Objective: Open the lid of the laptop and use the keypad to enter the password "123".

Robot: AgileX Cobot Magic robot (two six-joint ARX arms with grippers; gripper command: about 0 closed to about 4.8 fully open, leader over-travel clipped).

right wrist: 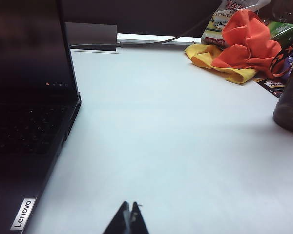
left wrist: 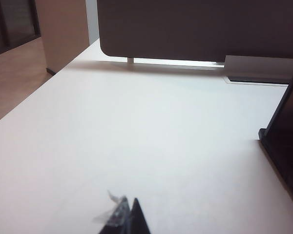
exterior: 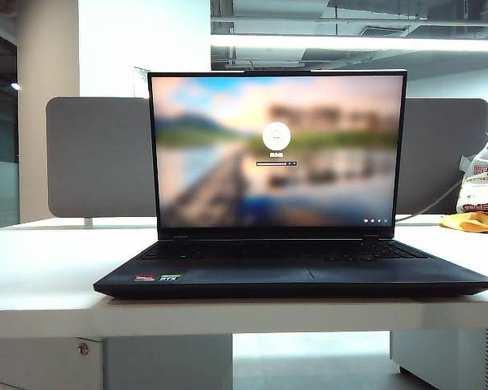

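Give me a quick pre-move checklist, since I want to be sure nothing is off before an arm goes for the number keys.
1. Lid open, login screen showing: ok.
2. Laptop flat on the white table, square to the front edge: ok.
3. Keypad free of obstructions: ok.
4. Right gripper shut, holding nothing, over bare table beside the laptop's right edge: ok.
5. Left gripper over bare table off the laptop's left side; shut: ok.
6. Orange and yellow cloths and dark bottle away from the keypad: ok.
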